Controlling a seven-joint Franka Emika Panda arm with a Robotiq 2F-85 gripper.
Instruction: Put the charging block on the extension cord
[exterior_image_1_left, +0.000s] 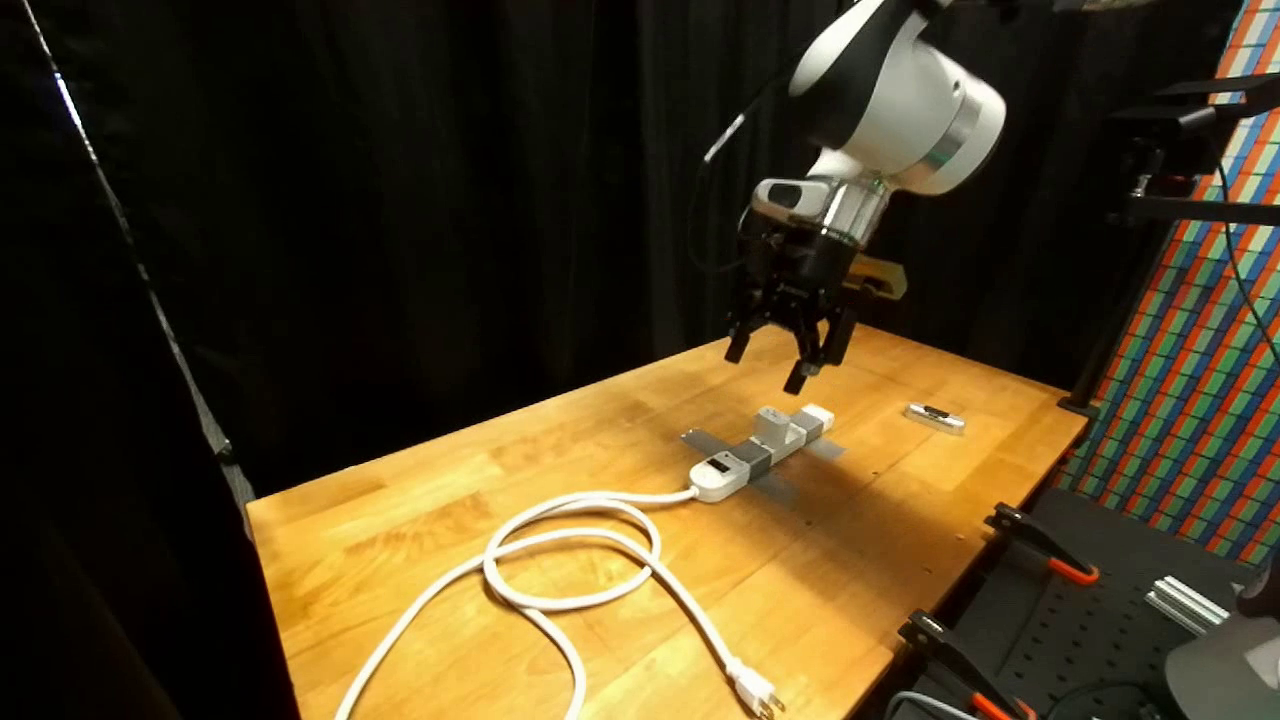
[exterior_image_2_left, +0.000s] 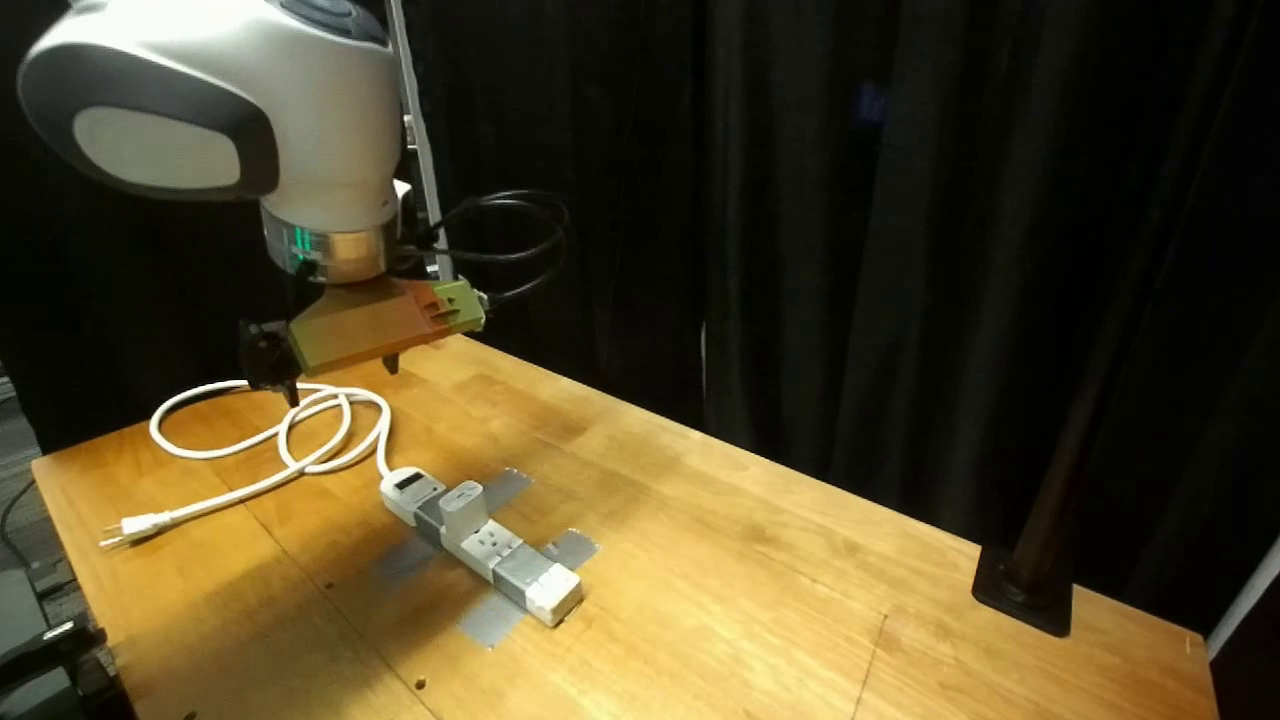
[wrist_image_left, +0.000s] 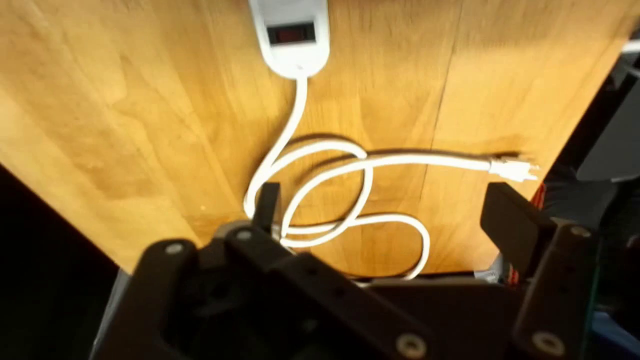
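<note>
Nearest the wrist camera, the gripper (wrist_image_left: 382, 200) has its jaws spread wide, the wooden tabletop (wrist_image_left: 150, 125) showing between and beyond them. White and upright, the charging block (exterior_image_2_left: 463, 512) stands on the socket strip (exterior_image_2_left: 476, 553) of the extension cord (exterior_image_1_left: 715, 482), between two bands of grey tape (exterior_image_2_left: 526, 572) wrapped over the strip; how far down it is seated is too small to make out. Just beside the block an outlet (exterior_image_2_left: 491, 541) shows in the strip's upper face. Further lengths of the same tape lie flat on the tabletop to both sides. Near the strip's rounded end sits a dark switch (wrist_image_left: 291, 34), and from that end the white cable (wrist_image_left: 301, 92) runs off into loose, overlapping loops, one length of it ending in a pronged plug (exterior_image_1_left: 754, 688) near the tabletop's edge. Apart from the strip, in an exterior view, lies a small, flat, pale object (exterior_image_1_left: 935, 418) with a dark top. In both exterior views the arm (exterior_image_1_left: 910, 110) holds the gripper above the tabletop, apart from the block. Two black clamps (exterior_image_1_left: 1040, 541) with orange parts sit along the tabletop's edge, and a black post base (exterior_image_2_left: 1010, 600) stands near an edge as well. Dark curtains (exterior_image_2_left: 820, 250) fill the background in both exterior views, and a panel (exterior_image_1_left: 1180, 400) striped in red, green, blue and white rises at the side of an exterior view.
</note>
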